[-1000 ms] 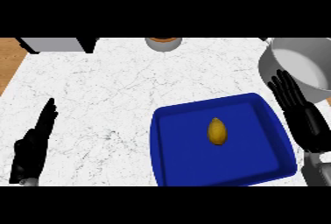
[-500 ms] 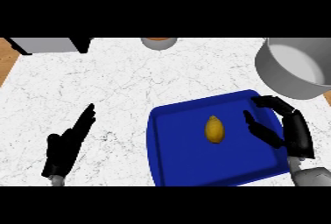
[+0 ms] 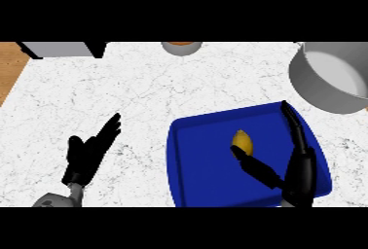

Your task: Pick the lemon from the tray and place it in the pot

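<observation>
The lemon [image 3: 243,141] lies on the tray [image 3: 208,170], with the pot [image 3: 332,78] behind it, seemingly just off its right corner.

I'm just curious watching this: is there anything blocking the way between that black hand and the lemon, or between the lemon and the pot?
Nothing visible. The right hand is open beside the lemon on the blue tray, and only tray and bare counter lie toward the pot.

lemon [image 3: 242,140]: yellow
tray [image 3: 208,180]: deep blue
pot [image 3: 332,78]: grey outside, paler grey-white inside
counter [image 3: 144,92]: white marble with thin grey veins
left hand [image 3: 86,155]: black
right hand [image 3: 298,170]: black
floor strip [image 3: 9,63]: wood brown
</observation>
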